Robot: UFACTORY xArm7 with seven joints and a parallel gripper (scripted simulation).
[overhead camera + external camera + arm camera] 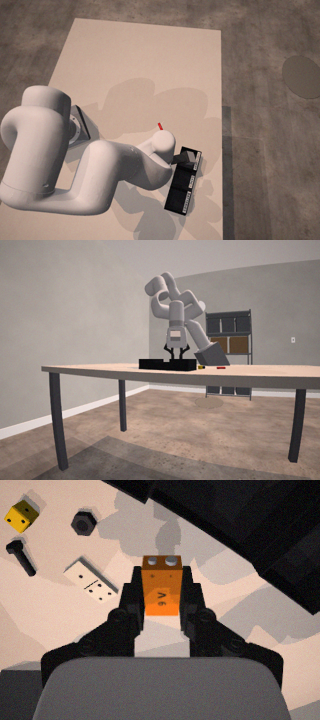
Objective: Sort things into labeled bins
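From above, the arm (77,165) hid the small parts; the bins (220,487) ran off the wrist view's edge, labels (191,180) barely legible

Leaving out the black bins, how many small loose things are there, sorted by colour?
Yellow: 1, the die
Black: 2, the hex nut and the bolt
White: 1, the domino
Orange: 1, the battery, gripped in the tool
Red: 1, the stick
Total: 6
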